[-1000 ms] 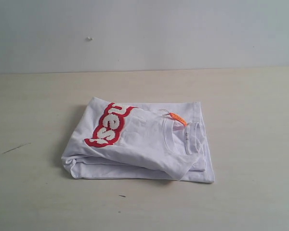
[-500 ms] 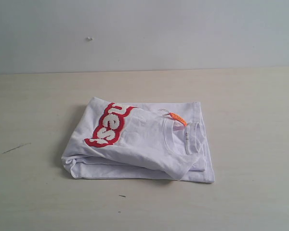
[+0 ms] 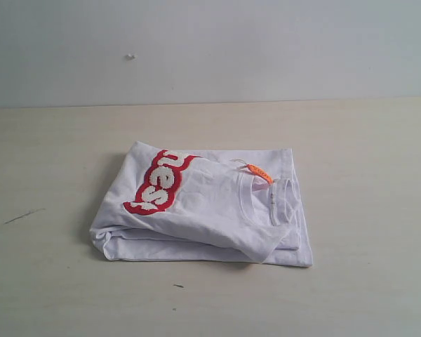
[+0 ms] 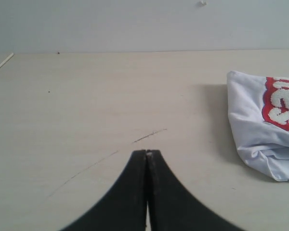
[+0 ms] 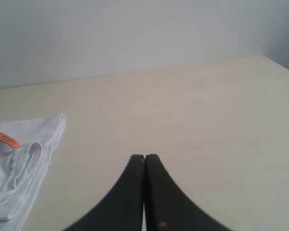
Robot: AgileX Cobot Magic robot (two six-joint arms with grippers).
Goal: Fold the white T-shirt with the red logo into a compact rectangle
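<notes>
The white T-shirt (image 3: 210, 210) lies folded in a loose rectangle at the middle of the table. Its red logo (image 3: 158, 182) shows on the top layer at the left, partly tucked under a fold. An orange neck tag (image 3: 259, 173) and the ribbed neckline (image 3: 281, 200) sit at the right. No arm appears in the exterior view. My left gripper (image 4: 147, 153) is shut and empty over bare table, apart from the shirt's logo end (image 4: 265, 130). My right gripper (image 5: 144, 157) is shut and empty too, apart from the shirt's collar end (image 5: 24, 159).
The pale wooden table (image 3: 365, 154) runs back to a plain grey wall (image 3: 210, 49). A thin dark scratch (image 3: 22, 216) marks the table at the left, and the same scratch (image 4: 149, 135) lies just ahead of my left gripper.
</notes>
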